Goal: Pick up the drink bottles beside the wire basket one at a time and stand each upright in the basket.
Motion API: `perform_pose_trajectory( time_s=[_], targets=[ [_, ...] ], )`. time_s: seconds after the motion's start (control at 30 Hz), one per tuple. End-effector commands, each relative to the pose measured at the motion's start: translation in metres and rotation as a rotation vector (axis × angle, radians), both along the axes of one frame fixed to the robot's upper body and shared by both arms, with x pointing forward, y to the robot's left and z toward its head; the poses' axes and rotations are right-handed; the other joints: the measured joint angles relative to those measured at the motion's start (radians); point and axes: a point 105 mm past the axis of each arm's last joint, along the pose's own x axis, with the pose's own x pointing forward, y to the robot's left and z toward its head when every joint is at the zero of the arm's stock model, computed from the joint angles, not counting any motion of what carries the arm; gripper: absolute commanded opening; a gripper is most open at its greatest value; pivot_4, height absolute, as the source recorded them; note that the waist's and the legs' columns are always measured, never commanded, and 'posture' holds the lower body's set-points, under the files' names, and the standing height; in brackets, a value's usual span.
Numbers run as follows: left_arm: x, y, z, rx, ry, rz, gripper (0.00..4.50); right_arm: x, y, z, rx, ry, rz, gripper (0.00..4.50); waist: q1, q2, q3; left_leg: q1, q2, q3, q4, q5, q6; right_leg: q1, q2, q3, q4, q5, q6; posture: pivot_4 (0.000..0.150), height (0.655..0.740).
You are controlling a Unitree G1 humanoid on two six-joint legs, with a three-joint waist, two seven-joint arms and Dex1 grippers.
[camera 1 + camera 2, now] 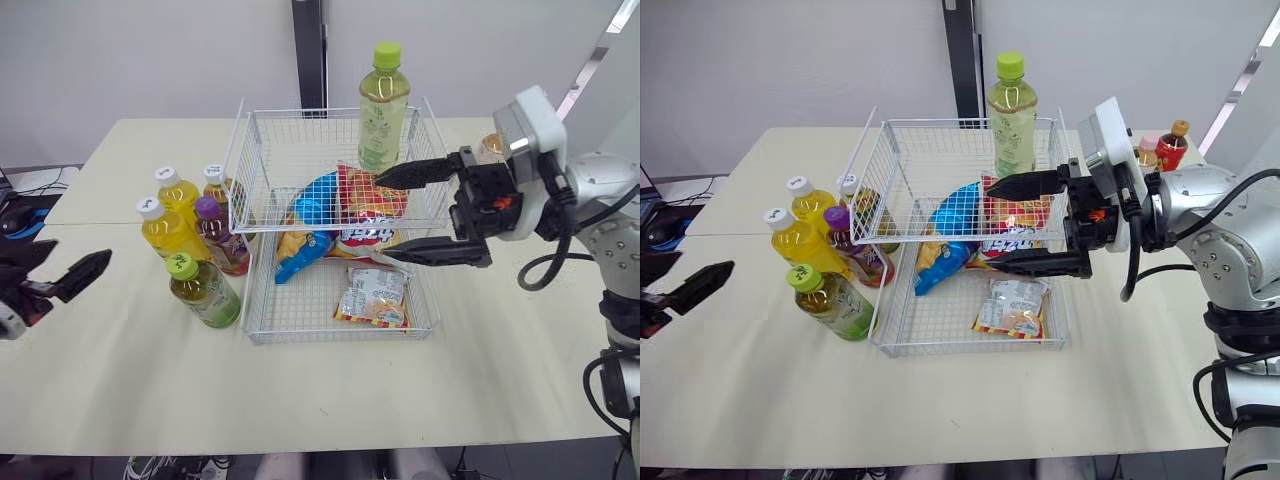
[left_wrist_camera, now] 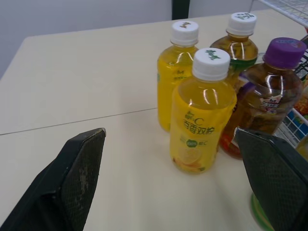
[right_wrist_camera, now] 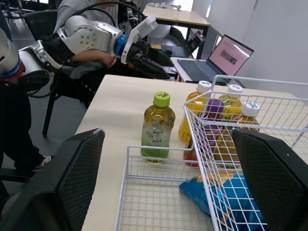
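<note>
White wire basket (image 1: pixel 300 325) sits mid-desk on the pale beige desk (image 1: pixel 120 400), w/ snack bags (image 1: pixel 368 205) lying in it. Five small plastic drink bottles stand upright in a cluster just off the basket's side that faces the desk's left edge:
- front yellow juice bottle (image 2: pixel 201 110) w/ white cap
- second yellow bottle (image 2: pixel 177 72) behind it
- amber tea bottle (image 2: pixel 238 45) w/ white cap
- dark purple-capped bottle (image 2: pixel 267 91)
- short green tea bottle (image 1: pixel 203 290) w/ green cap, nearest the desk's front edge

A tall green tea bottle (image 1: pixel 383 105) stands at the basket's far side. It's prob. inside, but its base is hidden, so can't be sure.

Left claw (image 1: pixel 78 255) hangs near the desk's left edge, fingers spread wide, empty. Right claw (image 1: pixel 382 218) hovers over the snack bags, likewise spread and holding nothing.

Key relation: the cluster lies btwn left claw and basket, straight ahead along that claw's fingers. In the left wrist view the front yellow juice bottle sits framed btwn them. Long axes are vertical, so a side-on grip at mid-body looks right. Left arm is clearly nearer; the right would have to reach across the basket. Bottles stand touching or nearly so, so there's a risk of toppling a neighbour.
</note>
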Motion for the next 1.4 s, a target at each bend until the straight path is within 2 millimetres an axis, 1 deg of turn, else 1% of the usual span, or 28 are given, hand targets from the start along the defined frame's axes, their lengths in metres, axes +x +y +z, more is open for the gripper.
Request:
perform_pose_trajectory(
  time_s=[0.03,0.17,0.37,0.5,0.6,0.83,1.07,1.1,1.17,1.2,1.23,1.4],
  targets=[
    [0.013,-0.013,0.018,0.012,-0.083,-0.008,4.47,-0.004,0.005,0.012,0.014,-0.058,-0.003,4.50,0.001,0.000,0.000,0.000,0.000,0.000,0.000,0.000,0.000,0.000,0.000,0.000,0.000,0.000,0.000,0.150,0.7400],
    [0.027,-0.022,0.024,-0.009,-0.105,-0.002,4.47,-0.004,0.007,0.012,0.016,-0.055,-0.010,4.50,0.000,-0.001,0.000,0.000,-0.001,0.000,0.000,0.000,0.000,0.000,0.000,-0.001,0.000,0.000,0.001,0.150,0.7400],
    [0.047,-0.034,0.022,-0.002,-0.099,0.011,4.47,-0.005,0.008,0.012,0.023,-0.054,-0.013,4.50,-0.002,-0.001,0.000,0.000,-0.001,0.001,0.000,0.000,0.000,0.000,0.001,-0.002,0.000,0.001,0.001,0.150,0.7400],
    [0.060,-0.032,0.022,-0.032,-0.099,0.054,4.47,-0.007,0.008,0.012,0.025,-0.051,-0.016,4.50,-0.002,-0.001,0.000,0.000,-0.001,0.000,0.000,0.000,0.000,0.000,0.001,-0.003,0.000,0.001,0.001,0.150,0.7400],
    [0.070,-0.032,0.017,-0.017,-0.075,0.077,4.47,-0.007,0.008,0.012,0.028,-0.045,-0.022,4.50,-0.001,-0.001,0.000,0.000,-0.001,0.000,0.000,0.000,0.000,0.000,0.002,-0.003,0.000,0.001,0.001,0.150,0.7400],
    [0.081,-0.041,0.011,-0.041,-0.045,0.044,4.47,-0.008,0.007,0.013,0.040,-0.038,-0.024,4.50,-0.001,-0.001,0.000,0.000,-0.001,0.000,0.000,0.000,0.000,0.000,0.004,-0.003,0.000,0.001,0.001,0.150,0.7400],
    [0.087,-0.039,0.005,-0.026,-0.026,0.056,4.47,-0.009,0.006,0.013,0.042,-0.034,-0.029,4.50,-0.002,-0.001,0.000,0.000,-0.001,0.000,0.000,0.000,0.000,0.000,0.005,-0.002,0.000,0.001,0.001,0.150,0.7400],
    [0.088,-0.040,0.004,-0.029,-0.019,0.048,4.09,-0.009,0.006,0.013,0.043,-0.036,-0.031,4.50,-0.002,-0.001,0.000,0.000,-0.001,0.000,0.000,0.000,0.000,0.000,0.005,-0.002,0.000,0.001,0.001,0.150,0.7400],
    [0.090,-0.045,0.003,-0.039,-0.017,0.021,3.63,-0.009,0.005,0.013,0.045,-0.038,-0.036,4.50,-0.001,-0.001,0.000,0.000,-0.001,0.000,0.000,0.000,0.000,0.000,0.005,-0.003,0.000,0.001,0.001,0.150,0.7400],
    [0.090,-0.047,0.003,-0.037,-0.016,0.011,3.35,-0.009,0.005,0.013,0.046,-0.039,-0.038,4.50,-0.001,-0.001,0.000,0.000,-0.001,0.000,0.000,0.000,0.000,0.000,0.005,-0.003,0.000,0.001,0.001,0.150,0.7400],
    [0.090,-0.047,0.003,-0.030,-0.016,0.006,2.98,-0.009,0.005,0.013,0.046,-0.040,-0.040,4.50,-0.001,-0.001,0.000,0.000,-0.001,0.000,0.000,0.000,0.000,0.000,0.005,-0.002,-0.001,0.001,0.001,0.150,0.7400],
    [0.087,-0.042,0.005,-0.029,-0.028,0.017,1.46,-0.009,0.003,0.013,0.045,-0.040,-0.044,4.50,-0.002,-0.001,0.000,0.000,-0.001,0.000,0.000,0.000,0.000,0.000,0.005,-0.002,0.000,0.001,0.001,0.150,0.7400]
  ],
)
